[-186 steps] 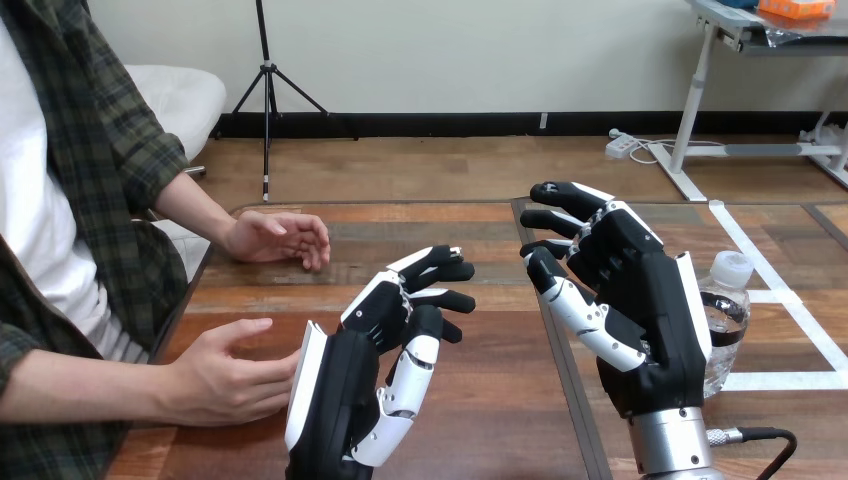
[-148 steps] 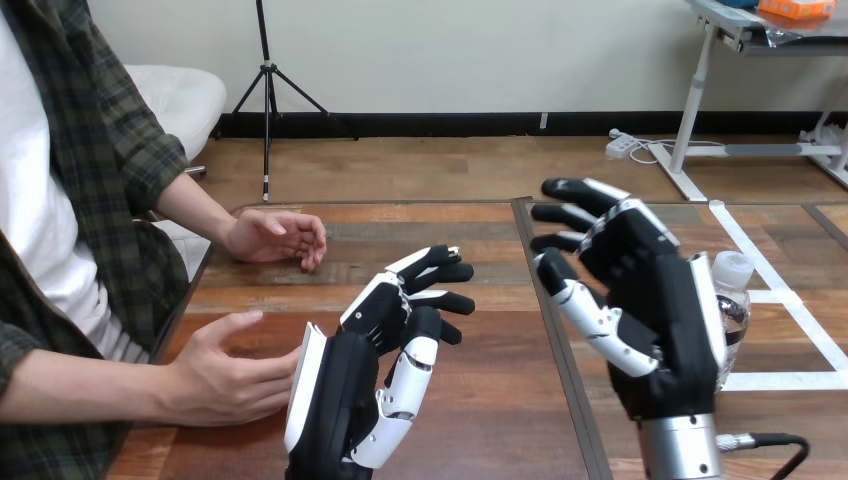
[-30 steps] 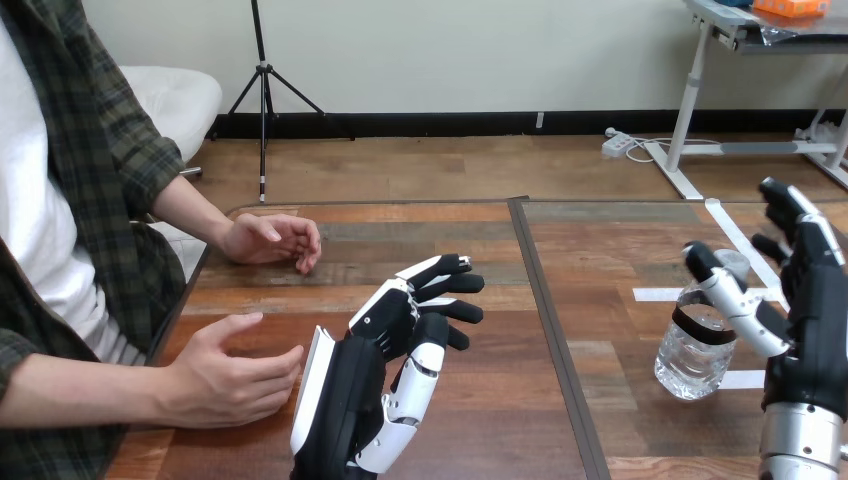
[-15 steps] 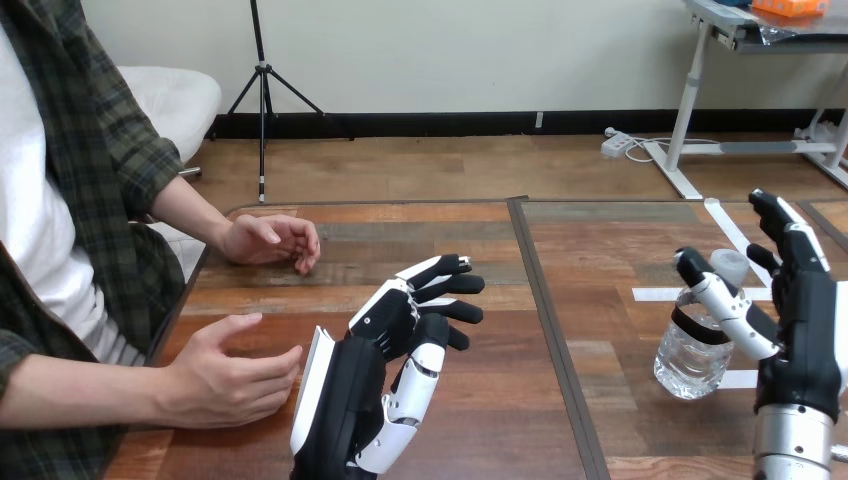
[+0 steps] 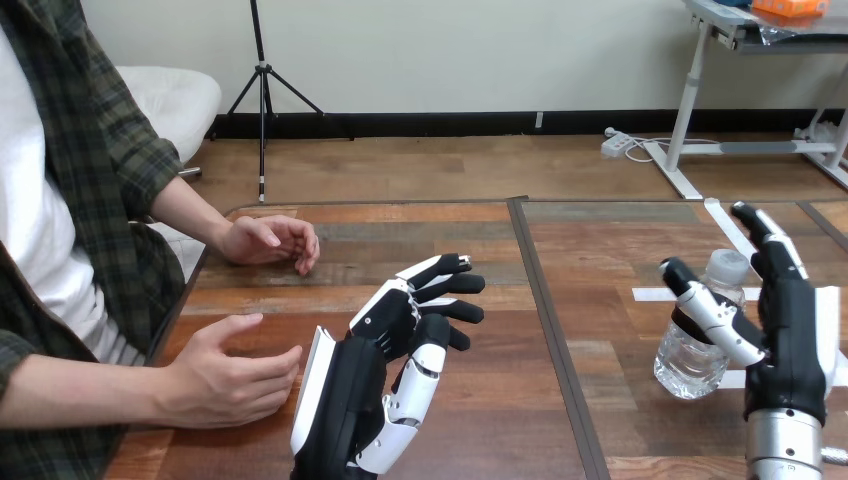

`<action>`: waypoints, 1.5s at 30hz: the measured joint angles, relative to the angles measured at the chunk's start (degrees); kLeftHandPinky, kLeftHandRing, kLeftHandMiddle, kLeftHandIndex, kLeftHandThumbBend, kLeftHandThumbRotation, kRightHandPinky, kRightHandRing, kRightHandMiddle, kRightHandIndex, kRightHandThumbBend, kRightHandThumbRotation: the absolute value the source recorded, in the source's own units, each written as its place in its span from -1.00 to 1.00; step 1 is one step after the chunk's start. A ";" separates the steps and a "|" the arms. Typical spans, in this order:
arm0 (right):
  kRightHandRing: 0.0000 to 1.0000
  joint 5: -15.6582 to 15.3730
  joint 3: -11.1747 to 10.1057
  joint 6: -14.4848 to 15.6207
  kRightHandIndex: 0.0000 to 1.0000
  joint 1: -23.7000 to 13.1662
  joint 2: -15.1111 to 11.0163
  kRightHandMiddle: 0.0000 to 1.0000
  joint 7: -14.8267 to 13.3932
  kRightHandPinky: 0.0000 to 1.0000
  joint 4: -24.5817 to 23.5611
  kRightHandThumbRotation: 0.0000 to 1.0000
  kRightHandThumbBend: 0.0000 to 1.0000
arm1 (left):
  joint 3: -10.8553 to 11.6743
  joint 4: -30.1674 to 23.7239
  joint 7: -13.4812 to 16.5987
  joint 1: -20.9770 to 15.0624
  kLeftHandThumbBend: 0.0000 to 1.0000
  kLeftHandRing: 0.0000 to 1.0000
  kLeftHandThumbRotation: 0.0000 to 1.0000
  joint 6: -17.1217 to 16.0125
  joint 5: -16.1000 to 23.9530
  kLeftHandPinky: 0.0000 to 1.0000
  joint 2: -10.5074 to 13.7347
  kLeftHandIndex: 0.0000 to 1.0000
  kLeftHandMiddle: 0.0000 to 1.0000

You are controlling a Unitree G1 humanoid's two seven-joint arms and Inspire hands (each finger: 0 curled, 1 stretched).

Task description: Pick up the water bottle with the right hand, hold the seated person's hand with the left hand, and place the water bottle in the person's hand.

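Note:
A clear water bottle (image 5: 690, 350) with a white cap and a dark label band stands upright at the table's right. My right hand (image 5: 785, 335) is open right beside it, thumb in front of the bottle and straight fingers behind it, not closed round it. My left hand (image 5: 385, 375) hovers open over the table's near middle, fingers pointing right. The person's near hand (image 5: 225, 375) rests just left of my left hand, a small gap between them. The person's far hand (image 5: 270, 240) lies on the table further back.
A dark seam (image 5: 555, 330) runs down the wooden table between my two hands. White tape lines (image 5: 745, 240) mark the table's right part, around the bottle.
My right hand has swung right, uncovering the bottle, then come back left with its thumb now in front of it. The left hand and the person's hands stay put.

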 measured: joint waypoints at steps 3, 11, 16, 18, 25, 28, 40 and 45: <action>0.98 0.01 0.22 0.00 0.69 -0.39 -0.45 0.86 0.41 1.00 1.08 -0.05 1.00 | -0.01 0.00 -0.12 0.00 -0.61 0.27 0.49 0.03 -0.13 0.05 0.00 0.51 0.42; 0.99 0.04 0.44 0.09 0.71 -1.10 -1.43 0.89 0.84 1.00 2.69 -0.09 1.00 | 0.00 -0.02 -0.58 0.12 -0.60 0.28 0.49 0.19 -0.44 0.05 0.01 0.52 0.42; 0.97 0.26 0.42 0.10 0.72 -1.61 -1.58 0.89 0.82 0.98 3.39 -0.14 1.00 | 0.02 -0.02 -0.67 0.23 -0.62 0.28 0.50 0.19 -0.65 0.05 0.02 0.52 0.42; 0.96 0.60 0.44 0.10 0.72 -1.79 -1.58 0.89 0.86 0.95 3.59 -0.16 1.00 | 0.06 -0.02 -0.65 0.26 -0.62 0.28 0.50 0.19 -0.62 0.05 0.02 0.52 0.42; 0.95 1.09 0.58 0.48 0.73 -2.34 -1.58 0.88 0.87 0.89 4.08 -0.21 0.99 | 0.20 -0.02 -0.61 0.35 -0.63 0.28 0.50 0.19 -0.51 0.05 0.02 0.52 0.42; 0.94 1.10 0.67 0.90 0.73 -2.55 -1.58 0.88 0.84 0.88 4.22 -0.23 0.98 | 0.22 -0.02 -0.64 0.37 -0.64 0.28 0.51 0.19 -0.56 0.05 0.02 0.53 0.43; 0.91 1.05 1.14 1.35 0.74 -2.77 -1.58 0.87 0.45 0.85 4.91 -0.32 0.91 | 0.21 -0.02 -1.22 0.37 -0.67 0.28 0.50 0.19 -1.20 0.04 0.02 0.54 0.44; 0.90 1.14 1.13 1.42 0.74 -3.02 -1.58 0.85 0.40 0.82 5.77 -0.37 0.88 | 0.27 -0.02 -1.24 0.37 -0.66 0.28 0.50 0.18 -1.17 0.03 0.02 0.54 0.43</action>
